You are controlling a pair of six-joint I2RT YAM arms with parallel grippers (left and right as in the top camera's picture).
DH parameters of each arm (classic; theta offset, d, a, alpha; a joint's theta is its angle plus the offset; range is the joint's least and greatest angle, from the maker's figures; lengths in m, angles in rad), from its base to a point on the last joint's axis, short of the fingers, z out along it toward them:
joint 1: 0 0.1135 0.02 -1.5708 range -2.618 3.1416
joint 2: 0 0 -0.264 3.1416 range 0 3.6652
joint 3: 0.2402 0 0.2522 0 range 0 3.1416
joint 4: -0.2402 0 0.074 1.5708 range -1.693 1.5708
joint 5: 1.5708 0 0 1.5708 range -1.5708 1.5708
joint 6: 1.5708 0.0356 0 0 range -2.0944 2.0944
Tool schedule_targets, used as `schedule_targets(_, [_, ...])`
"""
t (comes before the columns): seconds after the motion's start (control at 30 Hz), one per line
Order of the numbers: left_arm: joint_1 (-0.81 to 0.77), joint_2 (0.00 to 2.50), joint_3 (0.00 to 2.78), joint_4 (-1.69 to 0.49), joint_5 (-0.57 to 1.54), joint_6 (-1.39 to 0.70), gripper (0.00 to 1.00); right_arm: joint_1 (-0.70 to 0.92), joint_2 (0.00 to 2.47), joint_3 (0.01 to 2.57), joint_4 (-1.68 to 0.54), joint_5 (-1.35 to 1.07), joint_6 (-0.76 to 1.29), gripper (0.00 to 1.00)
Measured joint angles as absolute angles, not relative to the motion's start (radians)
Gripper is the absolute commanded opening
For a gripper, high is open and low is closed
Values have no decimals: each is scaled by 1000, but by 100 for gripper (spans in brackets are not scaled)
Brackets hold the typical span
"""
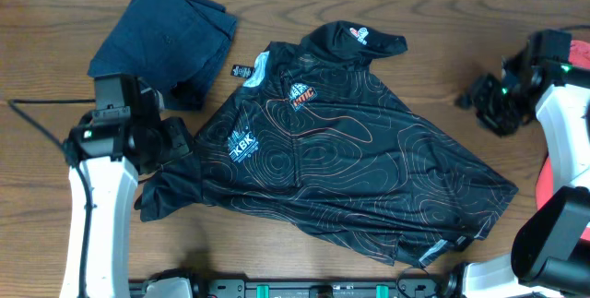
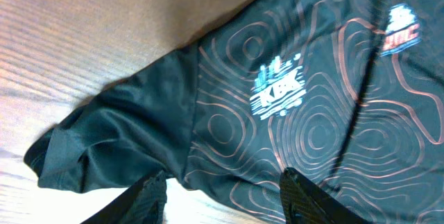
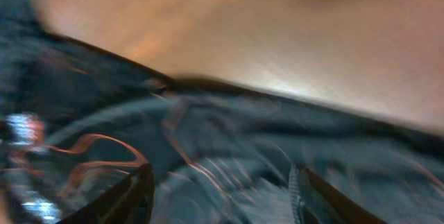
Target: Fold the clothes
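Blurred jersey, right wrist view

Black jersey with orange-white contour lines; plain navy garment

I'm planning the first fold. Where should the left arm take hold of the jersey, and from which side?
Pinch the sleeve at its hem, coming in from the robot's left with the left pincer. That sleeve sticks out from the jersey onto bare table, its hem slightly bunched, so it probably lifts easily.

Even bright light; jersey motion-blurred in right wrist view.
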State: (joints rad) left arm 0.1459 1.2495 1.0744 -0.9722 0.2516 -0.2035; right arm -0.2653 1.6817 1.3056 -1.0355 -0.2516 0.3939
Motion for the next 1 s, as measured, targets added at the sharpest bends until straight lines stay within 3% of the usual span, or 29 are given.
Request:
schedule_targets(0.03, [146,1237,1074,-970,257,-202,57,-267,1682,1292,-1048,-229,392,56])
schedule_targets(0.07, [146,1229,1074,-968,260,-201,58,-267,1682,1271,-1046,-214,390,46])
schedule_targets(0.1, [146,1224,1074,-966,263,-201,58,-267,1682,1246,-1043,-201,387,25])
schedule_targets(0.13, [146,1221,1074,-965,264,-202,58,-266,1682,1219,-1033,-192,385,11])
schedule_targets(0.17, [146,1219,1074,-964,264,-202,58,-266,1682,1185,-1022,-182,393,8])
schedule_targets(0.23, [146,1219,1074,-964,266,-202,58,-265,1682,1108,-984,-171,400,10])
schedule_targets(0.27, [146,1219,1074,-963,267,-202,59,-265,1682,1072,-963,-165,405,20])
schedule_targets(0.3, [146,1219,1074,-964,268,-201,59,-265,1684,1037,-935,-160,415,43])
schedule_targets(0.33, [146,1219,1074,-964,268,-201,59,-265,1684,1003,-904,-154,422,52])
schedule_targets(0.37, [146,1219,1074,-964,268,-202,59,-265,1686,963,-864,-141,437,53])
schedule_targets(0.4, [146,1219,1074,-964,268,-202,59,-265,1686,954,-855,-137,436,50])
schedule_targets(0.5, [146,1219,1074,-964,271,-202,59,-268,1688,888,-744,-121,468,16])
schedule_targets(0.57, [146,1219,1074,-964,272,-202,59,-272,1678,863,-690,-99,501,7])
schedule_targets(0.73, [146,1219,1074,-968,276,-202,59,-273,1657,807,-462,-59,600,2])
schedule_targets(1.0, [146,1219,1074,-962,284,-202,59,-273,1739,755,33,-36,725,2])
